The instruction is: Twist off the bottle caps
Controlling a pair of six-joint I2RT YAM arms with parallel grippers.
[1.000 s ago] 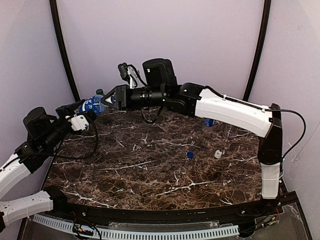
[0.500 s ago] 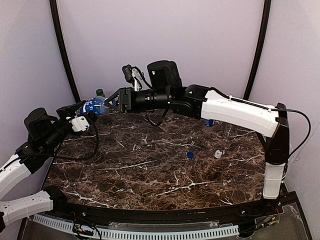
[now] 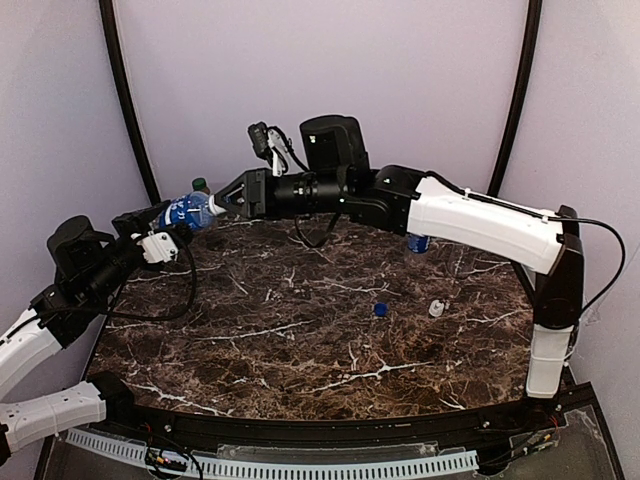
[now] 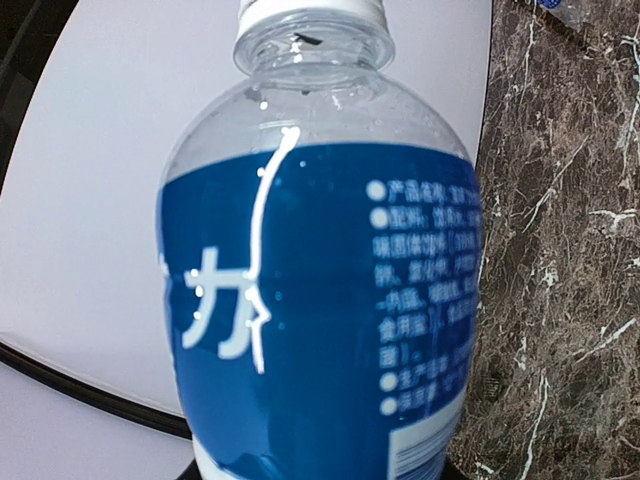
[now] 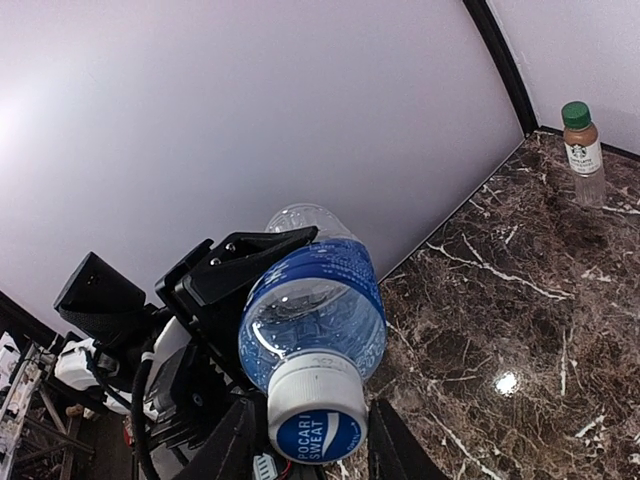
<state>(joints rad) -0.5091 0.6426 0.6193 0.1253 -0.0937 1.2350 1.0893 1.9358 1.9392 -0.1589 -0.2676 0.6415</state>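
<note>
Clamping the Pocari Sweat bottle (image 5: 315, 310) round its blue-labelled body with the left fingers (image 5: 245, 268), holding it tilted in the air by the far left corner of the marble desk (image 3: 300, 340). Bracketing its white cap (image 5: 318, 412) with the right fingers (image 5: 238, 445), set narrowly on either side; pressing or not, cannot tell. Sharing the scene with a brownish Starbucks bottle (image 5: 583, 150) standing upright near the wall, and with a loose blue cap (image 3: 381, 309) and loose white cap (image 3: 436, 308) lying mid-desk.
</note>
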